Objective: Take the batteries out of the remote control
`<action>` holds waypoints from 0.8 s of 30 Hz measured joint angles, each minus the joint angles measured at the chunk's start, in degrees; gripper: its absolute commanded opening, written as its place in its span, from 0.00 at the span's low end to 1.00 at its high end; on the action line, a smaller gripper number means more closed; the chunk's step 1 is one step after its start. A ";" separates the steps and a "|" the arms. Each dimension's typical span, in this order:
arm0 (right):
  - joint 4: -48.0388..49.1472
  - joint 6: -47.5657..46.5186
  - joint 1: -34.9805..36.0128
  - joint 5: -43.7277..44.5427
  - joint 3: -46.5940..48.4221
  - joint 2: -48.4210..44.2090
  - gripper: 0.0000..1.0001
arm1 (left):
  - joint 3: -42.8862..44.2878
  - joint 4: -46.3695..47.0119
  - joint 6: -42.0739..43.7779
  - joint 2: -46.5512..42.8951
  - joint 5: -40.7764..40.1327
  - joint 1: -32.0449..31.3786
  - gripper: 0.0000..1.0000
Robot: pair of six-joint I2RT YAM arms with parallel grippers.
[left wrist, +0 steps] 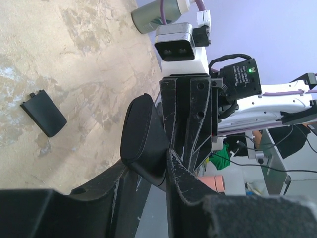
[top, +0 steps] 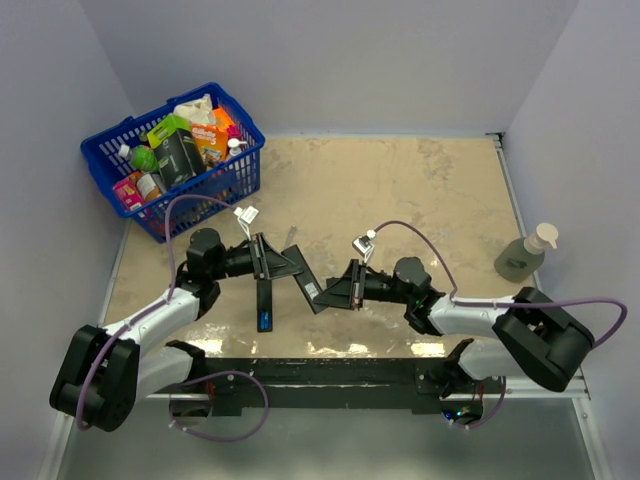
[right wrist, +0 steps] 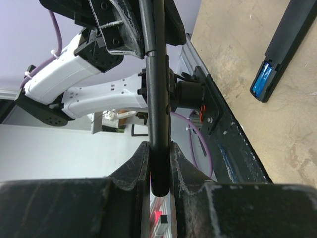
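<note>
A black remote control [top: 306, 280] hangs above the table between my two grippers. My right gripper [right wrist: 158, 148] is shut on one end of it, and it shows edge-on in the right wrist view. My left gripper [left wrist: 158, 158] is shut on its rounded other end [left wrist: 143, 144]. A second black remote [top: 265, 292] lies flat on the table near the front edge. Its open compartment shows blue batteries [right wrist: 261, 82], which appear in the top view as a blue spot [top: 265, 321]. A small flat black cover piece [left wrist: 43, 113] lies on the table.
A blue basket [top: 232, 180] full of groceries stands at the back left. A soap dispenser bottle [top: 525, 255] stands at the right side. Both arms meet over the front middle of the tan tabletop, close to the near edge rail.
</note>
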 measured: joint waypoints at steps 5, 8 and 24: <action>-3.32 -1.22 0.11 0.70 -0.15 -2.78 0.00 | 0.00 0.42 -0.04 0.00 0.15 -0.31 0.31; -5.31 -1.97 0.22 0.98 -0.15 -4.26 0.00 | 0.00 0.42 -0.04 0.00 0.26 -0.50 0.33; -8.41 -2.54 0.31 1.75 -0.20 -6.75 0.00 | 0.00 -0.55 2.21 -0.31 -1.07 -0.35 0.48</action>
